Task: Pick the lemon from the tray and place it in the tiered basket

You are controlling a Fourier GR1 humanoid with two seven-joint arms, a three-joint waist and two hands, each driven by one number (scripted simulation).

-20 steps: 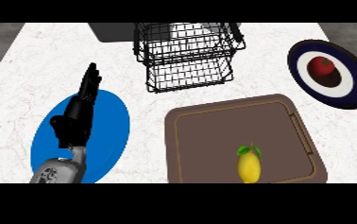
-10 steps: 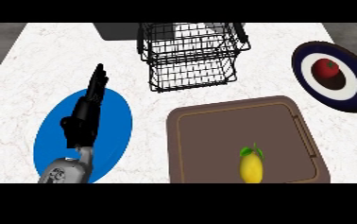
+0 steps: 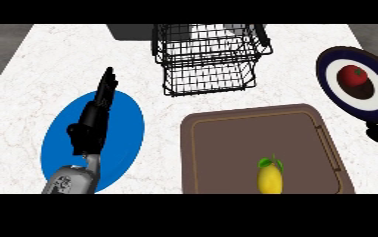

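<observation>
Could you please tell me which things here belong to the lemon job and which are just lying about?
For the job: lemon, the brown tray it lies on, wire tiered basket.
Lying about: blue plate, below the open left hand; dark-rimmed plate holding a red fruit.

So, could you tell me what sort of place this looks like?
Most likely a kitchen counter: a pale marbled top carries a black wire basket, a brown tray holding a lemon, and a plate with a red fruit.

Black left hand (image 3: 86,128), rounded grey forearm (image 3: 70,179)
</observation>
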